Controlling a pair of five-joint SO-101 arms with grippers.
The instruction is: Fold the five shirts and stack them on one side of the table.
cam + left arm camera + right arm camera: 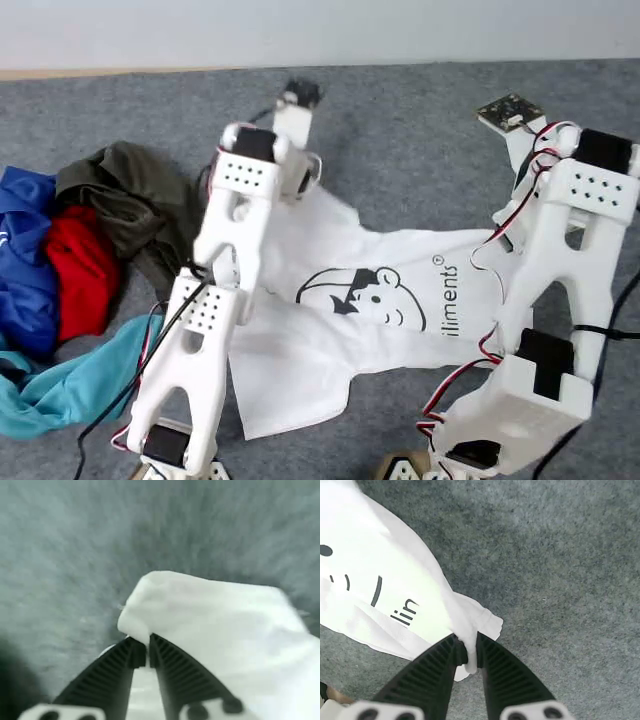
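High view, limp white shirt (300,370) on grey felt (400,130), left claw (148,652) and right claw (467,652) pinching it

Smooth cloth shirt (400,265), rough carpeted table (400,130)

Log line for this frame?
left gripper shut on white shirt | right gripper shut on same shirt | four other shirts piled, unfolded

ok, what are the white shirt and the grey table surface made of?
White short-sleeved shirt with black bear print: looks like thin knit cotton or blend, matte; drapes softly, bunches where pinched. Grey table covering: seems felt or low-pile carpet, matte; fuzzy flecked fibres show in the right wrist view.
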